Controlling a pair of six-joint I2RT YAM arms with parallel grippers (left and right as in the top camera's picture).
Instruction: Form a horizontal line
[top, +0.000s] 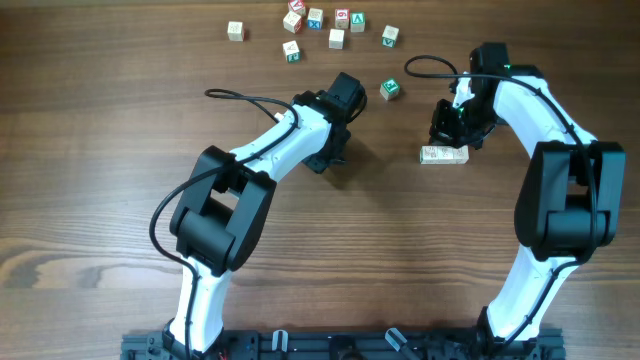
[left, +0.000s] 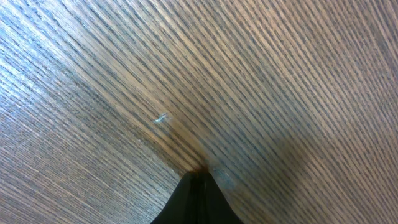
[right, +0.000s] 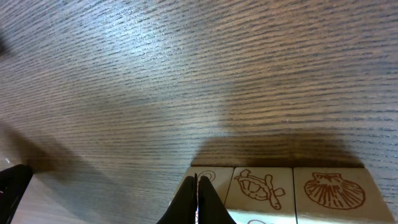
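Three pale wooden cubes touch side by side as a short horizontal line (top: 444, 154) right of the table's middle. The right wrist view shows their faces with brown drawings: a turtle cube (right: 259, 187), a shell cube (right: 333, 190) and a partly hidden end cube (right: 214, 177). My right gripper (top: 447, 128) is shut, empty, just above the line; its black fingertips (right: 196, 199) cover part of the end cube. My left gripper (top: 322, 158) is shut and empty over bare wood left of the line, its tips (left: 198, 186) pointing at the tabletop.
Several loose cubes with coloured symbols lie at the far edge, among them a cluster (top: 316, 22) and a single one (top: 235, 31). One green-marked cube (top: 390, 89) sits between the two arms. Black cables run over both arms.
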